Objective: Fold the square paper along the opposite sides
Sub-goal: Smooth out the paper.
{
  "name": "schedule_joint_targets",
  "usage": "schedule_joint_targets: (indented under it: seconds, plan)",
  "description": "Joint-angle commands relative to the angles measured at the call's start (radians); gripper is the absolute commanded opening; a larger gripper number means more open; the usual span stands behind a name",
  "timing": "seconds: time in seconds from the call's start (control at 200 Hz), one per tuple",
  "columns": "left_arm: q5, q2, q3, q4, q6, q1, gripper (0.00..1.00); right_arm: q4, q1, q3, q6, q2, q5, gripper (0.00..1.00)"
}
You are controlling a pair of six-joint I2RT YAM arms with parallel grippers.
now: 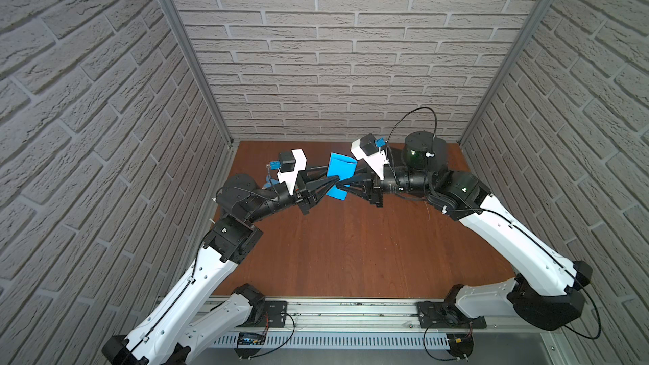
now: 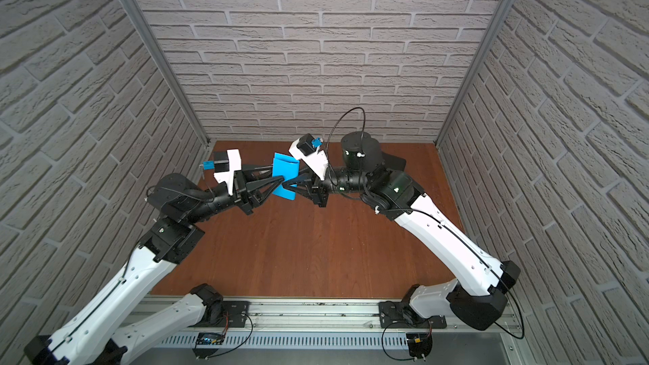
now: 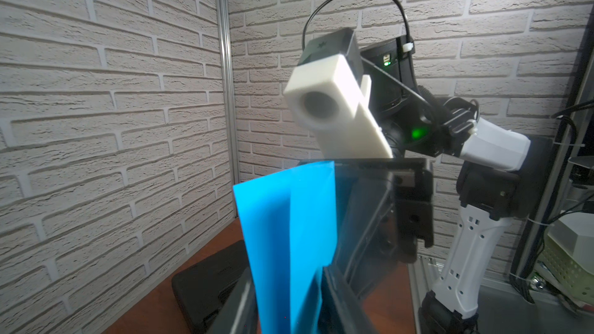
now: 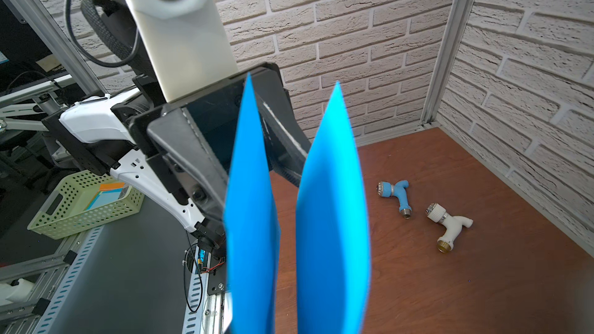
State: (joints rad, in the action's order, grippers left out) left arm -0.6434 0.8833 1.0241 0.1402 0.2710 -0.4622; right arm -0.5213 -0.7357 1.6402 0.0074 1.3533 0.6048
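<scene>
Right up against the right wrist cam was the square paper [image 4: 331,220]: two bright blue flaps sticking up with a clear gap between them. So it was bent into a U, not folded flat. A blue tap [image 4: 397,194] and a white tap [image 4: 450,226] lay on the table [image 4: 450,284] well behind it, nothing to do with the job.

In both top views the paper hung in the air over the back part of the table, between the two arms. The right gripper [image 1: 348,184] had its jaws pinched nearly together on the sheet and looked like the one actually carrying it. The left gripper [image 1: 332,174] had its jaws apart, one on each side of the paper, and I couldn't make out a real pinch.

Left wrist cam: the paper rose between the left fingers [image 3: 344,306], its layers overlapping but splayed, with a black case [image 3: 205,281] on the table beyond.

My read was roughly halfway. The sheet was bent over, but the opposite edges hadn't met and no crease was pressed yet.
</scene>
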Motion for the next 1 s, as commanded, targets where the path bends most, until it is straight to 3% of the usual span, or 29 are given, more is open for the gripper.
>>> schedule_joint_targets:
  seconds: [0.0,0.995]
  plan:
    - [-0.083,0.004,0.041,0.002,-0.01,0.015,0.43,0.005,-0.007,0.023,-0.019,-0.002,0.018,0.19]
    - [-0.104,-0.029,0.048,-0.018,0.008,0.039,0.44,-0.028,-0.032,0.033,-0.045,0.026,0.007,0.2]
